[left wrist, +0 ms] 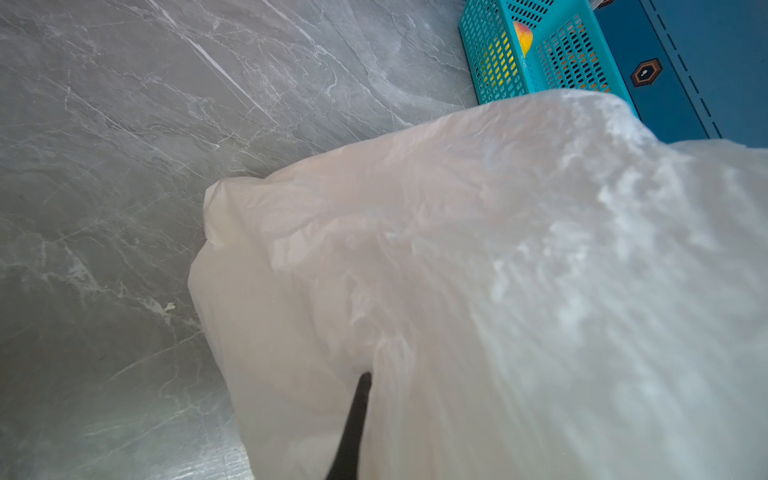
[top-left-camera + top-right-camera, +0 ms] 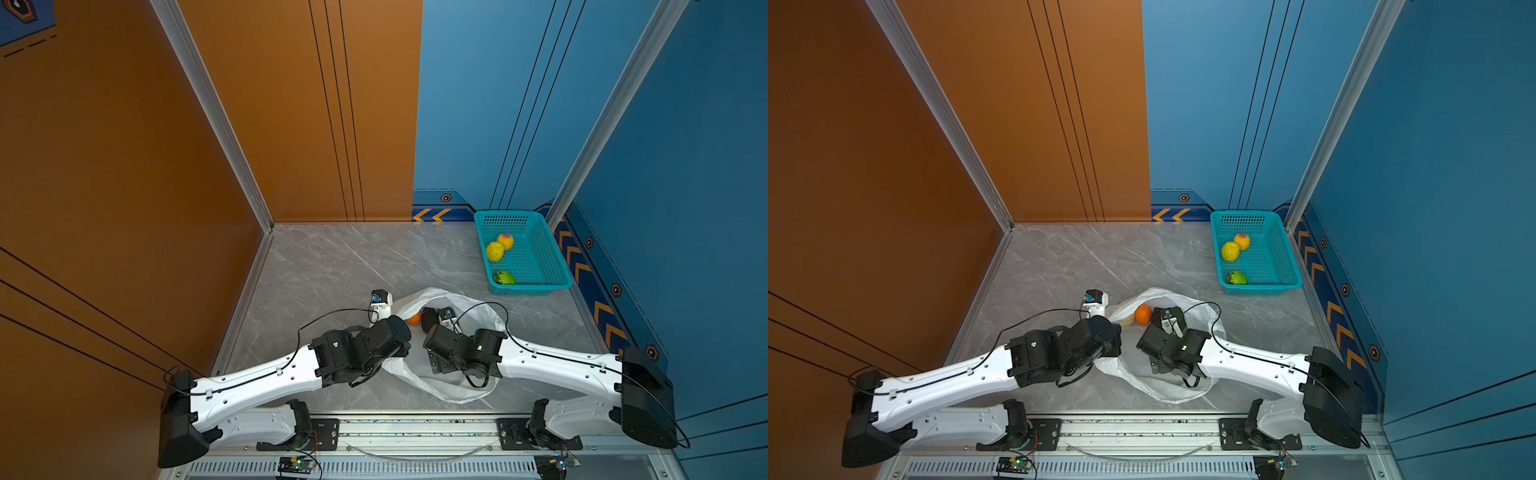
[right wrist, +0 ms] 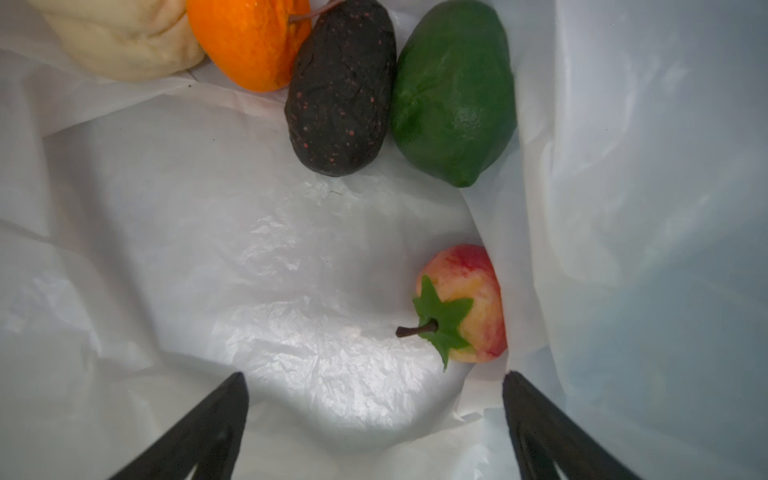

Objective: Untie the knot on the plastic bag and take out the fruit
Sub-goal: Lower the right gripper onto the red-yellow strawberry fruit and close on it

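Note:
The white plastic bag (image 2: 436, 384) (image 2: 1163, 386) lies open-mouthed on the table between my arms; the knot is out of view. My left gripper (image 1: 368, 376) is shut on the bag's edge (image 1: 498, 270), which drapes over its one visible finger (image 1: 353, 424). Inside the bag my right gripper (image 3: 376, 376) is open and empty, just short of a red-pink fruit (image 3: 461, 303) with a green leaf. Further in lie a black avocado-like fruit (image 3: 340, 87), a dark green one (image 3: 453, 91), an orange (image 3: 249, 41) (image 2: 1143, 314) and a cream-white one (image 3: 120, 37).
A teal basket (image 2: 509, 212) stands at the back right against the blue wall, holding a yellow fruit (image 2: 494, 251), a peach-coloured one (image 2: 505, 241) and a bright green one (image 2: 504, 277). Orange and blue walls enclose the grey marble table (image 2: 332, 270).

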Available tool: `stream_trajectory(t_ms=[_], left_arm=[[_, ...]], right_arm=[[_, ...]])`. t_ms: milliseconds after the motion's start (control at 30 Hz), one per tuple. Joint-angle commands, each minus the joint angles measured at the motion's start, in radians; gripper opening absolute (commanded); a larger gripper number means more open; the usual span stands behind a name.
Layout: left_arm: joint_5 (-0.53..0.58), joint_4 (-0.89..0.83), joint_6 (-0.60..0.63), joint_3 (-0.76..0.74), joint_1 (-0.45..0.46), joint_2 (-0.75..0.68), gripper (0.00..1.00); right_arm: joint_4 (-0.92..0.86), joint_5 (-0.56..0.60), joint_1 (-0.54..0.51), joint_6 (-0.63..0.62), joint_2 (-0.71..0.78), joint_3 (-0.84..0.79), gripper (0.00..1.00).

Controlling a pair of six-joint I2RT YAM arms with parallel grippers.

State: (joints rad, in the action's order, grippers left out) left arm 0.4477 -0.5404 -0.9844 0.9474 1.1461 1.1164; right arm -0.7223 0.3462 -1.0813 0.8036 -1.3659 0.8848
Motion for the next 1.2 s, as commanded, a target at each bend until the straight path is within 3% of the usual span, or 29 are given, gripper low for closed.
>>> stream_trajectory(t_ms=[0,600,867,1167], left_arm=[[-0.004,0.008,0.013,-0.019,0.008,-0.007,0.0],[-0.013,0.03,0.018,-0.038,0.008,-0.016,0.0],[-0.014,0.031,0.015,-0.04,0.006,-0.017,0.0],[-0.017,0.031,0.014,-0.039,0.009,-0.015,0.0]], right_arm=[[0.029,0.037,0.023,0.031,-0.013,-0.025,0.96],[0.128,-0.095,0.142,0.01,-0.103,-0.065,0.98],[0.199,-0.195,0.134,-0.064,-0.127,-0.052,0.99],[0.064,0.005,0.02,-0.027,-0.065,0.028,0.99]])
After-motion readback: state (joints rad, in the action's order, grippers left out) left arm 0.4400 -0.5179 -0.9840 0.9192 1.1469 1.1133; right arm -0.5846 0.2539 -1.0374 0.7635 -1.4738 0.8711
